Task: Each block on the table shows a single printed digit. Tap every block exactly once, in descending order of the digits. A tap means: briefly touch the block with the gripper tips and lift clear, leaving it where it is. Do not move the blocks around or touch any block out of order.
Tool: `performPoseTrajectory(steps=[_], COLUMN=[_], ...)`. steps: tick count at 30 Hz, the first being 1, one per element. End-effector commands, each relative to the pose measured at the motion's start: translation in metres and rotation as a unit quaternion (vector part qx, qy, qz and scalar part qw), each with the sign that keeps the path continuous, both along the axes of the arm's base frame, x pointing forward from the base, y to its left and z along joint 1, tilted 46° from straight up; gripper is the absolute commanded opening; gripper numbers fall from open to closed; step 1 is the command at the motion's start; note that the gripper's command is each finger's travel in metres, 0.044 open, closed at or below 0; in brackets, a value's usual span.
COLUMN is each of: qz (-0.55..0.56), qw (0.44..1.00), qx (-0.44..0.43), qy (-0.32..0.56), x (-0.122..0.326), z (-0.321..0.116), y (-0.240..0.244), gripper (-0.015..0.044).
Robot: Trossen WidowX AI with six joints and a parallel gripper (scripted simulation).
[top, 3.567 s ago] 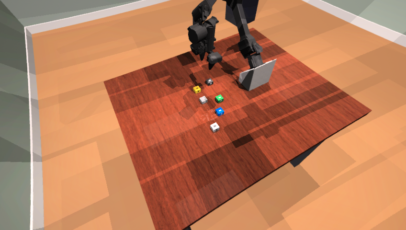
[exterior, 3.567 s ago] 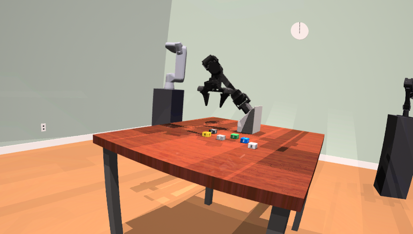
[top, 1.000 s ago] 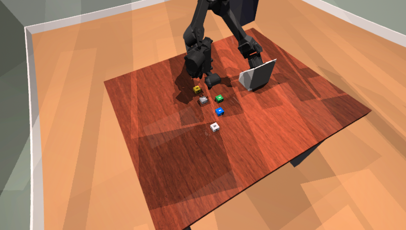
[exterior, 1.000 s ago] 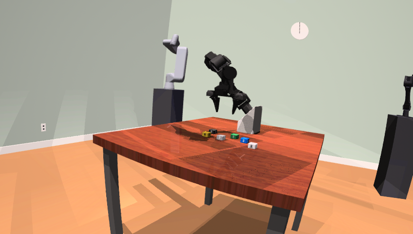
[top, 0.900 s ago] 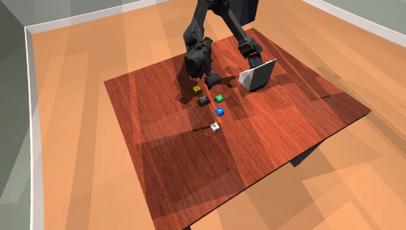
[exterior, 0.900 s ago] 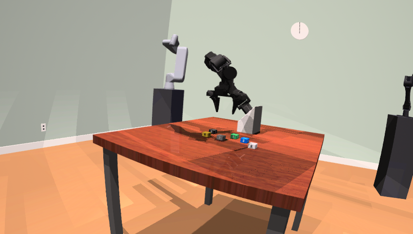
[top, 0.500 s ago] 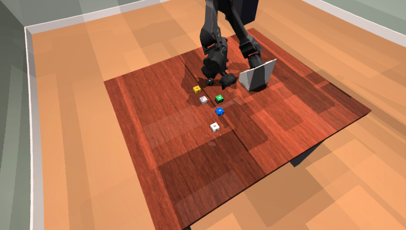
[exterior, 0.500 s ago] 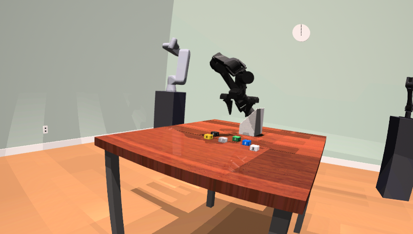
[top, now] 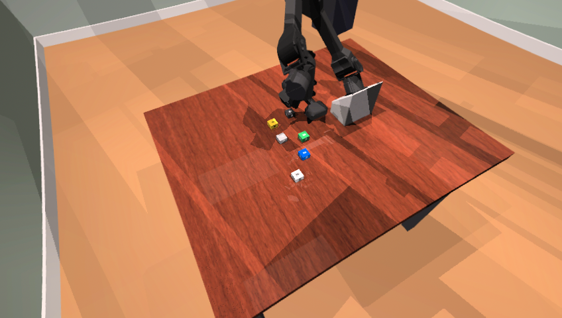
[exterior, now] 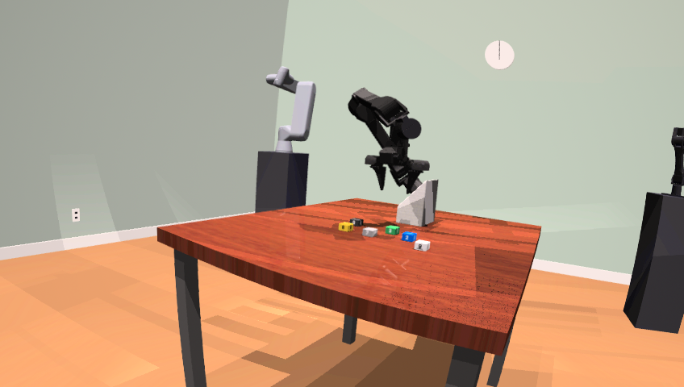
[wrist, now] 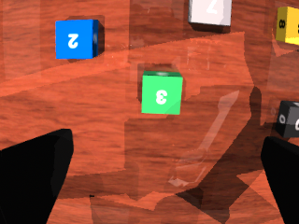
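Note:
My gripper [top: 298, 114] [exterior: 396, 189] [wrist: 170, 145] is open and empty, above the table. In the wrist view, the green block 3 [top: 303, 136] [exterior: 392, 230] [wrist: 161, 95] lies ahead of the gap between the fingers. The blue block 2 [top: 303, 154] [exterior: 409, 236] [wrist: 74, 40] is to its left. The light grey block 7 [top: 281, 138] [exterior: 369, 231] [wrist: 210, 11] is partly cut off at the top. The yellow block 8 [top: 272, 123] [exterior: 345, 226] [wrist: 290, 25] and black block 0 [top: 289, 113] [exterior: 356, 222] [wrist: 289, 119] are at the right edge. The white block [top: 297, 175] [exterior: 422, 245], seemingly 9, is outside the wrist view.
The grey angled base mount [top: 354, 108] [exterior: 416, 208] of my arm stands on the wooden table [top: 221, 157] [exterior: 269, 244] behind the blocks. The blocks sit close together, with the black block near the yellow one. Shadows cross the table.

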State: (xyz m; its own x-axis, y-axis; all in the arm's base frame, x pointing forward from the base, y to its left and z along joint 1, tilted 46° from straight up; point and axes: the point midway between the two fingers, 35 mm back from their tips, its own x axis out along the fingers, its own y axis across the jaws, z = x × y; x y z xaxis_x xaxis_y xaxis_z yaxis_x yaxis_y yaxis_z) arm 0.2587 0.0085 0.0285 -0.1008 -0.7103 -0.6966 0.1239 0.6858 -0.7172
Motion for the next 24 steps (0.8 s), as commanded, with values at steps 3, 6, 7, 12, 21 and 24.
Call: performPoseTrajectory(steps=[3,6,7,12,21,24], qz=[-0.002,-0.002,-0.002,-0.002,-0.002,-0.002], qw=[1.0,1.0,1.0,1.0,1.0,1.0], qx=[0.003,0.004,0.004,0.004,0.004,0.004], qy=[-0.002,-0.003,-0.004,-0.004,-0.004,-0.004], x=[0.018,0.038,0.042,0.046,0.046,0.046], z=[-0.017,-0.041,-0.049,-0.054,-0.054,-0.054], y=[0.017,0.039,0.044,0.049,0.049,0.049], gripper=[0.04,0.04,0.04,0.04,0.04,0.04])
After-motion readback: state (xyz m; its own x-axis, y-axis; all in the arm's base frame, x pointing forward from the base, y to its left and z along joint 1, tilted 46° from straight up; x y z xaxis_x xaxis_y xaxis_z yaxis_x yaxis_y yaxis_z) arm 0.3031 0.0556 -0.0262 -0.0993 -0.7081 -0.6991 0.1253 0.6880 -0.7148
